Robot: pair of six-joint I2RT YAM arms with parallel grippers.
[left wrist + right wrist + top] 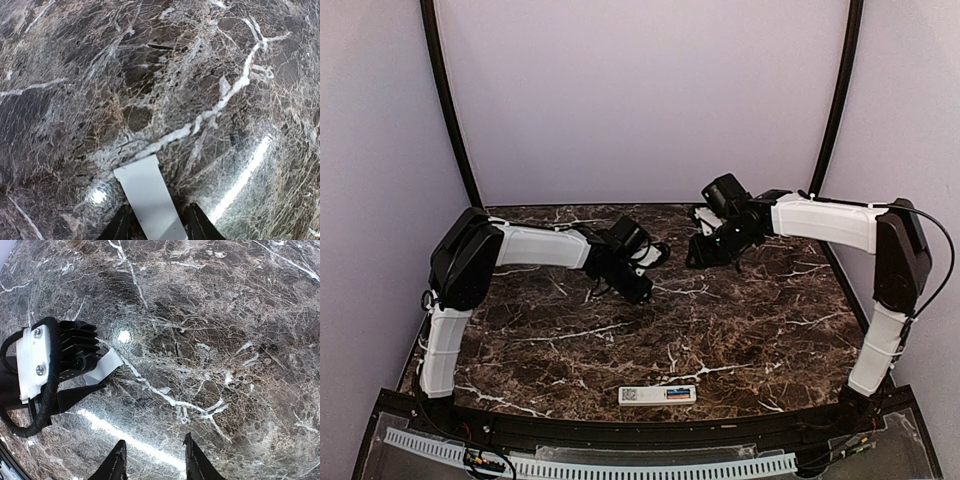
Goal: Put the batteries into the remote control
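Note:
The remote control (658, 394) lies back-up near the table's front edge, with a dark square sticker at its left end. A small blue and orange-red strip, the batteries (676, 394), shows in its recess; finer detail is too small to make out. Over the table's middle, my left gripper (636, 286) is closing on a flat white cover plate (149, 200), which sticks out forward from between the fingers (121, 227). The same plate (104, 366) also appears in the right wrist view. My right gripper (155, 462) hangs open and empty above bare marble, far from the remote.
The table is dark marble (740, 330) with purple walls behind and on both sides. A white perforated strip (590, 462) runs along the near edge below the remote. The two grippers hover close together at mid-table.

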